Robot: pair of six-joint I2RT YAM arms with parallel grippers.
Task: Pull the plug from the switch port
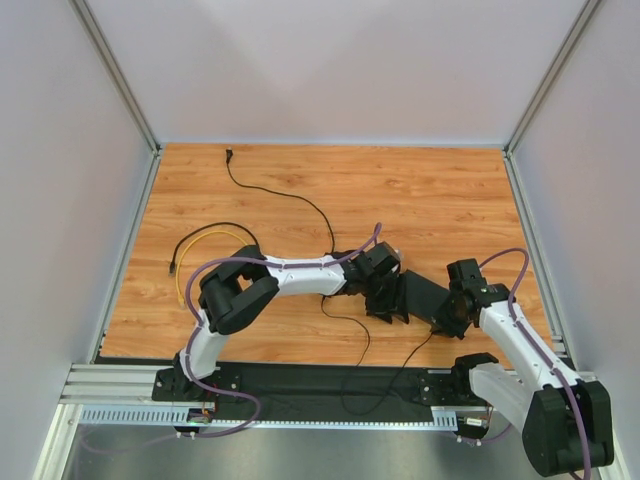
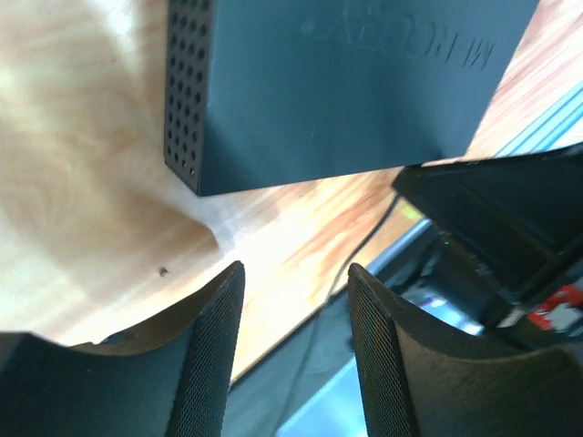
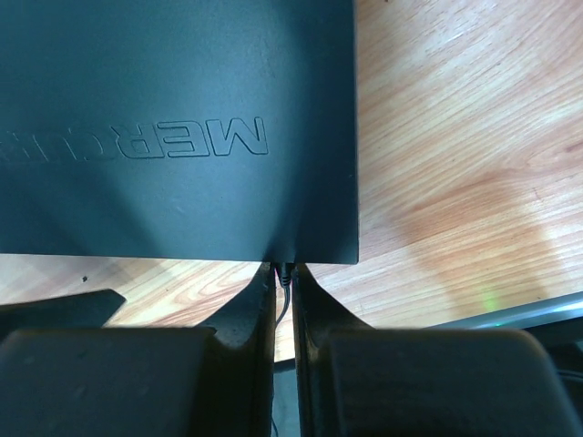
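**Right gripper nipped on the plug at the switch's edge**

The wooden table (image 1: 420, 190) fills the middle of the overhead view, with pale panels around it. The left arm (image 1: 290, 275) stretches in from the lower left and the right arm (image 1: 510, 340) from the lower right. Their ends meet just right of lower centre.

Between those ends lies the switch (image 1: 425, 293), a flat black slab resting on the wood. In the left wrist view it takes up the top of the frame, with a perforated side wall on the left and raised lettering on its top face.

A thin black cable (image 1: 285, 196) winds from the upper left of the table toward the centre. A yellow cable (image 1: 179, 283) loops near the left edge.

The left gripper (image 2: 296, 273) sits at the bottom of its own view. Its jaws stand apart with nothing between them, wood, a thin black cable and the dark table edge showing through the gap, and it is just short of the switch's corner.

The right gripper (image 3: 284, 273) is drawn almost together. Its tips press against the switch's near edge at bottom centre, pinching the plug (image 3: 285, 269), a small dark piece whose thin lead runs down between the fingers. I cannot tell how deep the plug sits in the port.
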